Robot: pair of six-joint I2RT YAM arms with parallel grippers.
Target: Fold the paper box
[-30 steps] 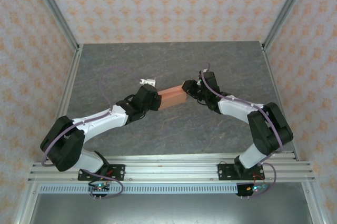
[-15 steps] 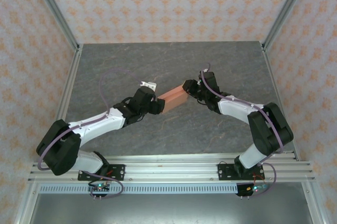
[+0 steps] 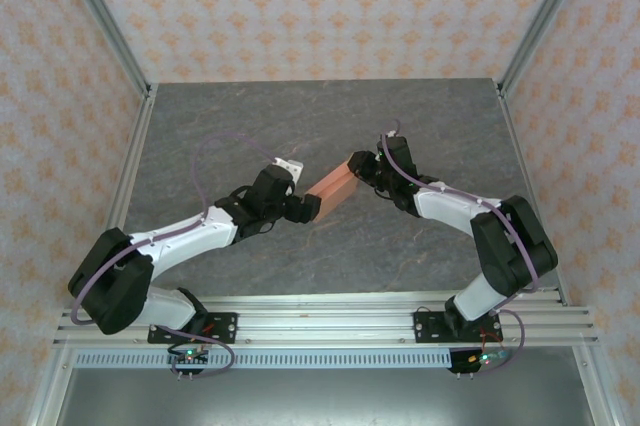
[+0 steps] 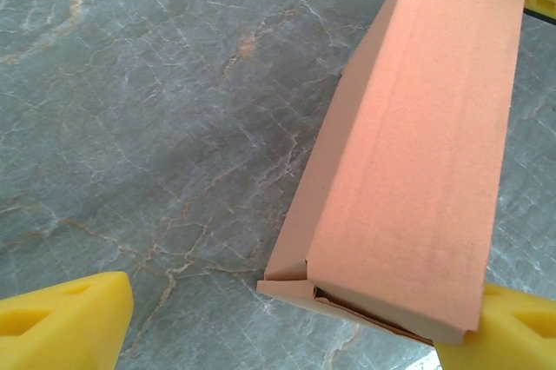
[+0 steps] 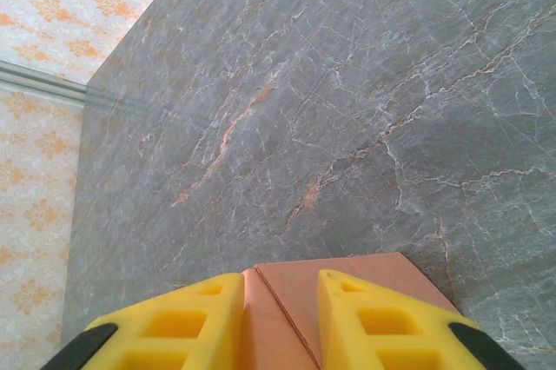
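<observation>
The right end effector (image 3: 360, 167) is clamped on one end of the box (image 3: 333, 189). Seen from its wrist, the two yellow fingers (image 5: 187, 322) sit close together with the salmon card pinched between them, and a corner of the box pokes out just past the right-hand finger. A fold line runs along the card in the gap.

From there the box reaches away toward the left end effector (image 3: 308, 208), which sits at its other end with the jaws spread wide. They grip nothing. From that wrist, one finger (image 4: 65, 327) stands well apart from the box, with bare bench (image 4: 156, 127) between them. The other finger (image 4: 512, 331) is just beside the box's near corner, though I cannot tell whether it touches. So the box lies between the open fingers, hard over to one side.

The box is folded into a long, flat rectangular shape and tilted, so that a broad face and a narrow side both show. At the end nearest the left end effector, the end flap (image 4: 347, 305) is not quite flush and a thin dark gap runs under its edge. The box casts a soft shadow on the grey marbled bench beside it. I cannot tell whether its lower edge rests on the bench.
</observation>
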